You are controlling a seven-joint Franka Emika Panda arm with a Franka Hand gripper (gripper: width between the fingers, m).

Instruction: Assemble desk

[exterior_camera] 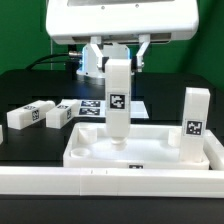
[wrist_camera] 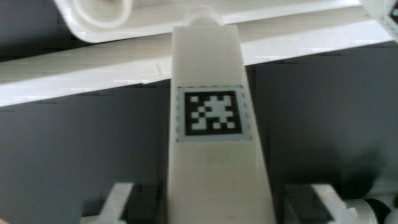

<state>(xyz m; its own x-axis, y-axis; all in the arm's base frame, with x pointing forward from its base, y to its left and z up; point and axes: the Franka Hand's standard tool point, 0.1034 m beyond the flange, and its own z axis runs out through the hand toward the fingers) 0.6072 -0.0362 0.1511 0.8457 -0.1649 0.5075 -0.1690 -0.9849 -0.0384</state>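
**A:** Start closest to the camera. What's there?

**B:** A long white bar, lying in front of the tabletop (exterior_camera: 110, 178). Just behind that bar, over the tray's floor, is the held leg (exterior_camera: 118, 100).

**A:** Held how?

**B:** The gripper (exterior_camera: 118, 62) has its jaws part-way closed and is clamped on the leg's upper end. The leg's long axis runs straight down from the pincer, tag facing the camera. The wrist view agrees: the fingers (wrist_camera: 118, 200) sit either side of the leg (wrist_camera: 214, 110), which points away along the gripper's line.

**A:** Is its lower tip seated?

**B:** No. It's above the tray floor. It looks to be between corners, not at one.

**A:** And beyond that?

**B:** A standing leg (exterior_camera: 193, 124) is upright at the corner on the exterior view's right. Farther back on the exterior view's left, two loose legs (exterior_camera: 46, 114) lie on their sides, off the tabletop.

**A:** So what does the next move turn on?

**B:** My guess is keeping the leg vertical while shifting it sideways to a free corner socket.
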